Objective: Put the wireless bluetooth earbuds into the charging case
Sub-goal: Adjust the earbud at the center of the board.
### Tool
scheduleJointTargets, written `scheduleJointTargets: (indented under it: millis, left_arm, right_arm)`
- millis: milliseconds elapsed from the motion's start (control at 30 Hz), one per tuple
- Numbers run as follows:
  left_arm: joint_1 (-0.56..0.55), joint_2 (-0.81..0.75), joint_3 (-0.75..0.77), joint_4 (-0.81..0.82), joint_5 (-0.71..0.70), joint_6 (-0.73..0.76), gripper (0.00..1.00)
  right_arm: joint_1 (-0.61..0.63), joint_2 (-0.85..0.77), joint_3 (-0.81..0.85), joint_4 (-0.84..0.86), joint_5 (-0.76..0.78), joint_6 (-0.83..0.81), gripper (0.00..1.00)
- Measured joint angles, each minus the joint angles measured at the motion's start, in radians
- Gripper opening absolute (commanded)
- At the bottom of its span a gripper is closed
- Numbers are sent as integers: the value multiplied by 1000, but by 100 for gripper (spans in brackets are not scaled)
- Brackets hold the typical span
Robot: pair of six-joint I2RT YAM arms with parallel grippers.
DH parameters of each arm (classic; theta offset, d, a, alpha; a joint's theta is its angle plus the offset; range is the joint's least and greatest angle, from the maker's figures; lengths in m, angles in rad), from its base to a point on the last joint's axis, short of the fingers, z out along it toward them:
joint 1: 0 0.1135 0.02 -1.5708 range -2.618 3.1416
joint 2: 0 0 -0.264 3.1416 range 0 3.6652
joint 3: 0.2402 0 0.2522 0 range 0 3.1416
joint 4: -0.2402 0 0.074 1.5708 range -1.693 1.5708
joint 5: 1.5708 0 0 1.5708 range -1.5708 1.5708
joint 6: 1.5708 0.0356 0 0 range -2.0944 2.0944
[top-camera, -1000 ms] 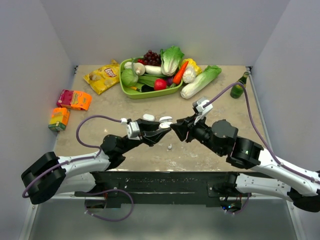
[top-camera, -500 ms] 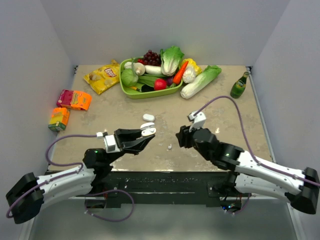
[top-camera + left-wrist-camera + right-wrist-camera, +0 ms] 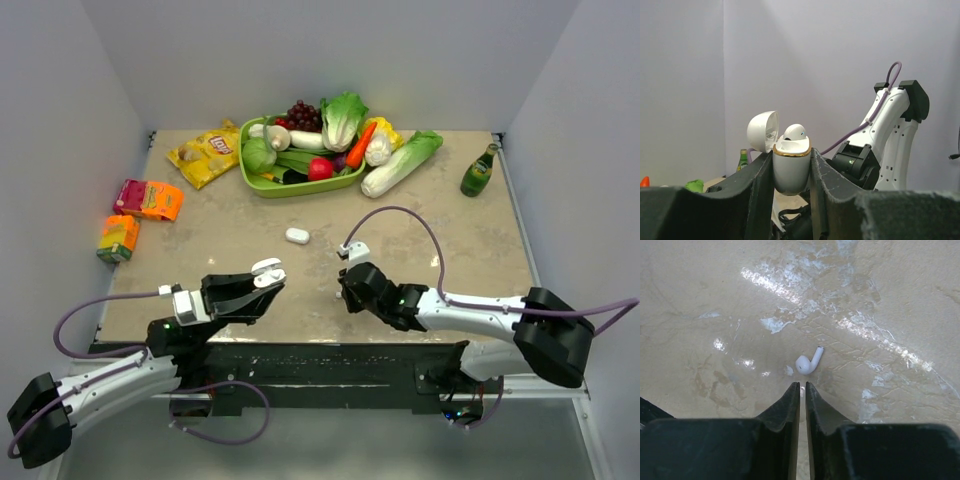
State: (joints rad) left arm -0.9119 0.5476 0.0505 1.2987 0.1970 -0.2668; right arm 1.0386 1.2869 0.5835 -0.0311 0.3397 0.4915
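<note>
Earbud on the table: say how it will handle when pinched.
Glossy and rounded, the earbud may slip from a pinch. On the shiny table it would probably skid or pivot if nudged. Tiny beside the fingers, likely very light.

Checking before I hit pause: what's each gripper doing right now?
Left gripper: closed on the open charging case.
Right gripper: closed, holding nothing; a loose earbud lies just beyond its tips.

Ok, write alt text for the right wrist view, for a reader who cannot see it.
A single white earbud lies on the glossy beige tabletop, just beyond the tips of the right gripper. The gripper's two dark fingers point at it from the bottom edge, nearly closed with only a thin slit between them, holding nothing.
</note>
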Motion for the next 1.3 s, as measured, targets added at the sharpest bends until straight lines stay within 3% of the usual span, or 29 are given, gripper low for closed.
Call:
scheduleJointTargets:
  millis: [267, 533, 900, 1000, 1067, 1167, 1300]
  left_arm:
    - [0, 3, 0, 1, -4, -16, 0]
    - [0, 37, 0, 1, -4, -34, 0]
    - [0, 40, 0, 1, -4, -37, 0]
    - [0, 40, 0, 1, -5, -37, 0]
    - [0, 40, 0, 1, -5, -37, 0]
    - [0, 37, 0, 1, -8, -37, 0]
    - [0, 36, 0, 1, -11, -37, 0]
  right_arm:
    - [0, 53, 0, 82, -73, 6, 1]
    - [-20, 182, 0, 124, -116, 8, 1]
    - [-108, 183, 1, 129, -109, 17, 3]
    - [-128, 183, 1, 127, -97, 17, 10]
    - [-137, 183, 2, 122, -92, 19, 22]
    - [-139, 183, 7, 116, -75, 25, 30]
    - [-147, 187, 10, 114, -65, 29, 31]
